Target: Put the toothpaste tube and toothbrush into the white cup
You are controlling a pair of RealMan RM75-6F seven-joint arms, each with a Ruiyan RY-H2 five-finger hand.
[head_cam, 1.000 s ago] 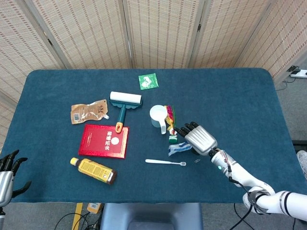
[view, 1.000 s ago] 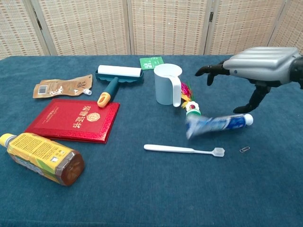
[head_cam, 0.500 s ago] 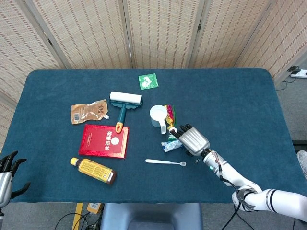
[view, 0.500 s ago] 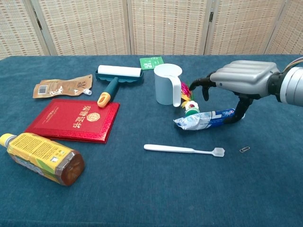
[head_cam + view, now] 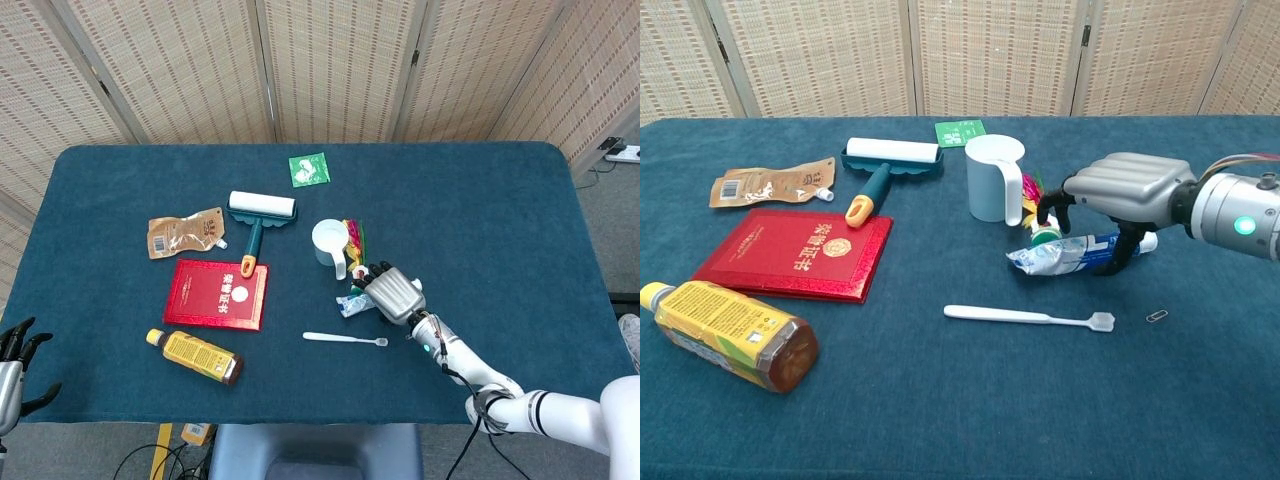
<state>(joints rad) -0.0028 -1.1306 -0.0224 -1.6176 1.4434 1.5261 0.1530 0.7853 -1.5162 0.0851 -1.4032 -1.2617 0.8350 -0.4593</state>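
On the blue surface [image 5: 940,400], right of centre, the toothpaste tube [image 5: 1072,254] lies flat with its long axis running roughly 9 to 3 o'clock in the chest view; its crimped flat end points to 9 o'clock and the other end, white, shows at 3 o'clock just past the hand. The right hand [image 5: 1127,190] arches over the tube, palm down, with dark fingers [image 5: 1050,207] curled down on the far side and the thumb coming down at the near side; the pictures do not make plain whether it grips the tube or only cages it. In the head view the same hand [image 5: 392,294] covers most of the tube [image 5: 352,304], only the crimped end and a bit of the white end showing.

At 10 o'clock from the tube stands the white cup [image 5: 994,178], upright, mouth open upward, its handle on the side facing the hand. Between cup and hand lies a small bright multicoloured shuttlecock [image 5: 1032,192], partly hidden. The toothbrush [image 5: 1028,317] lies at 6 o'clock from the tube, apart from it, its long axis also 9 to 3 o'clock, with the bristle head at the 3 o'clock end. A paper clip [image 5: 1157,316] sits just off that end.

Far over at 9 o'clock are a red booklet [image 5: 798,253], a yellow-labelled bottle [image 5: 730,335] on its side, a brown pouch [image 5: 770,184] and a lint roller [image 5: 885,163]; a green sachet [image 5: 960,132] lies beyond the cup.

The left hand [image 5: 14,350] shows at the lower left edge of the head view, off the surface, fingers spread and holding nothing.
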